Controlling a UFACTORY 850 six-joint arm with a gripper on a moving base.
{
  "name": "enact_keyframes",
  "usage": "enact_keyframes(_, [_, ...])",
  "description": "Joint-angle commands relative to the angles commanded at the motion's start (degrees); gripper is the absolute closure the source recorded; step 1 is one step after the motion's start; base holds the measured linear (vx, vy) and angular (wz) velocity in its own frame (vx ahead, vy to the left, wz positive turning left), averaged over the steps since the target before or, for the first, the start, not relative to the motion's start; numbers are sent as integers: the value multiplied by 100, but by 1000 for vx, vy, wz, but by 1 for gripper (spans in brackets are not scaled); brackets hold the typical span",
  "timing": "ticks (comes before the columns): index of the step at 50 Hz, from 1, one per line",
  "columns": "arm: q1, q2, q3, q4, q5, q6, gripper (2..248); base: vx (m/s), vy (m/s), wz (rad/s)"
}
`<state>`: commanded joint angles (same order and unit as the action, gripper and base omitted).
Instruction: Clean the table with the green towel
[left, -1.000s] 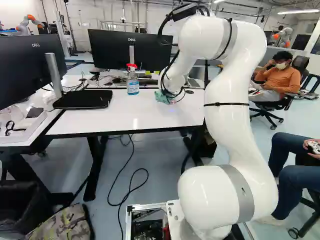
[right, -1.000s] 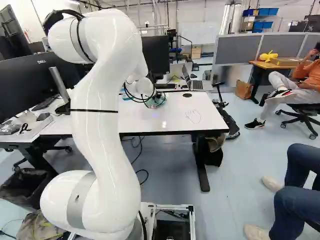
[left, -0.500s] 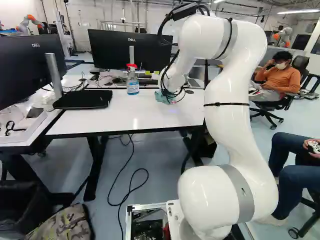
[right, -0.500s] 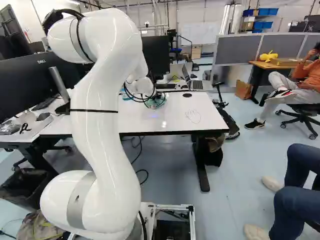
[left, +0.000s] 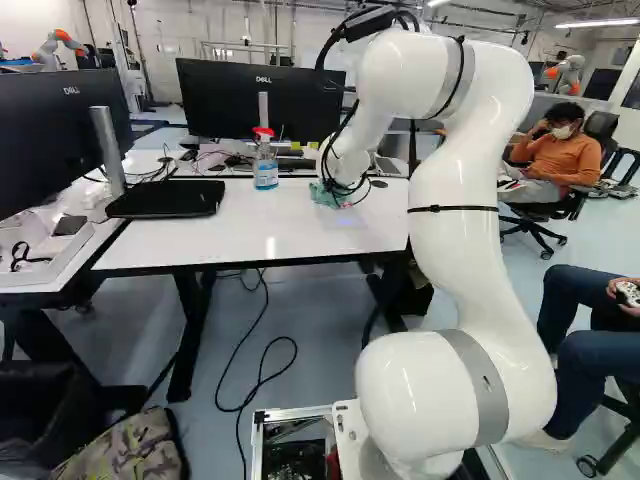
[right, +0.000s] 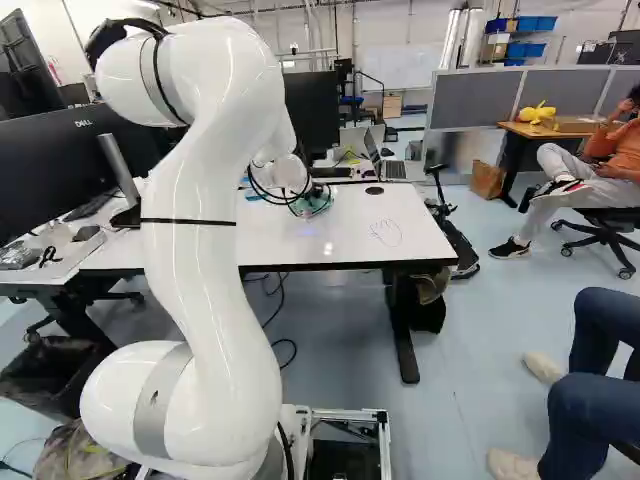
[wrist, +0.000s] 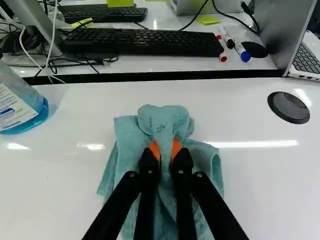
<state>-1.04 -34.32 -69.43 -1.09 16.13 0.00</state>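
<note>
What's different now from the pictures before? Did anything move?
Nothing that I can clearly see. The big white robot arm, the crumpled blue-green cloth towel and the clear bottle with a red spray top all look the same on or over the white table.

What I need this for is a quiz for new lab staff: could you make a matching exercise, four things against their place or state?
1. Green towel
2. Spray bottle
3. Round black cover
4. Blue-capped marker

A. Upright, with a red top and blue liquid
B. Beside one end of a black keyboard
C. Pinched by the end effector
D. Flat on the white tabletop

Pairs: 1-C, 2-A, 3-D, 4-B
</note>
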Motion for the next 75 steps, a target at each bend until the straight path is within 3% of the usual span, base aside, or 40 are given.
enact_keyframes(20, [-10, -407, -562, 0, 0, 0, 207, 0, 0, 0])
enact_keyframes(29, [-109, -403, -556, 0, 0, 0, 207, 0, 0, 0])
enact_keyframes(75, [-219, 639, 860, 0, 0, 0, 207, 0, 0, 0])
